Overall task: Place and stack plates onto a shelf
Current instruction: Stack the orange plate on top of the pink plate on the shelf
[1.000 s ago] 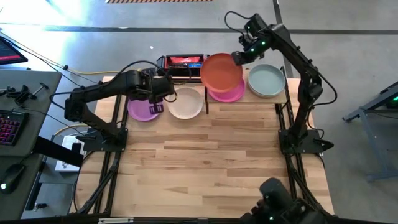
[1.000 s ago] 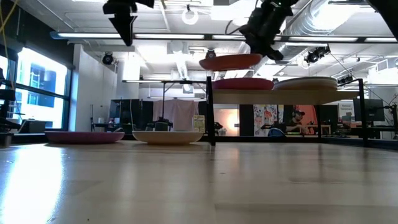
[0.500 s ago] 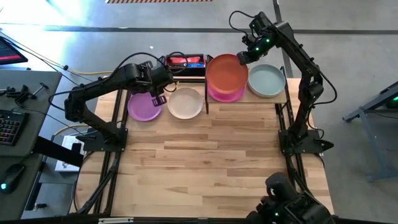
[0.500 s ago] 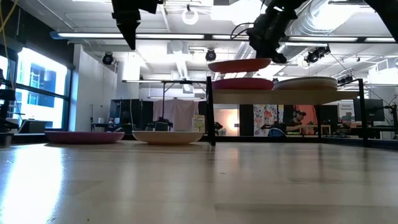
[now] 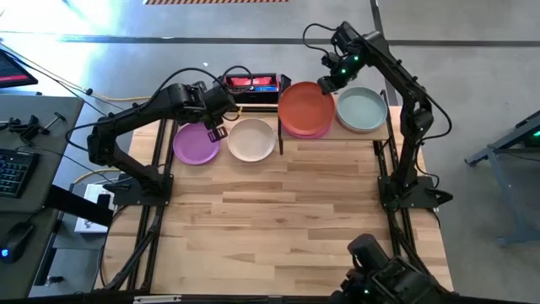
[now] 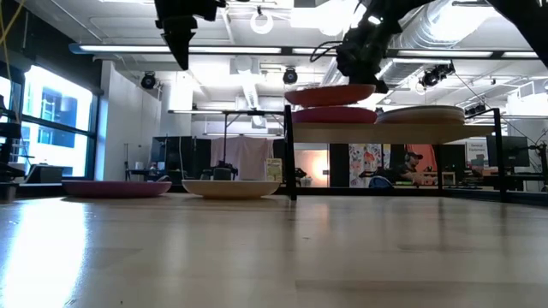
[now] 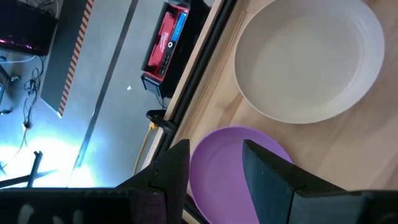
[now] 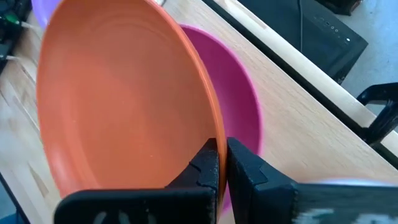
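An orange plate (image 5: pixel 302 106) hangs level just over a pink plate (image 5: pixel 314 130) on the left half of the light-wood shelf (image 6: pixel 411 133). My right gripper (image 5: pixel 327 84) is shut on it. A pale teal plate (image 5: pixel 361 110) lies on the shelf's right half. On the table left of the shelf lie a purple plate (image 5: pixel 196 144) and a cream-white plate (image 5: pixel 251 140). My left gripper (image 7: pixel 214 168) hangs open, high above the purple plate's right edge, touching nothing. My right gripper pinches the orange plate's rim (image 8: pixel 214 133) between its two fingers, on the plate's far right side. The fingers slant down from the far right. The plate sits about level, close over the pink plate (image 6: pixel 334 114); whether the two touch I cannot tell.
A red-and-black box (image 5: pixel 251 83) lies beyond the table's far edge, behind the cream-white plate. The shelf's black posts (image 6: pixel 289 154) stand just right of that plate. The near half of the wooden tabletop (image 5: pixel 278 219) is bare wood.
My right gripper has sunk and gone a little toward the shelf with the orange plate. The plate has come from a tilted pose above the shelf's left edge to level, close over the pink plate. My left gripper has swung slightly toward the far edge, staying open.
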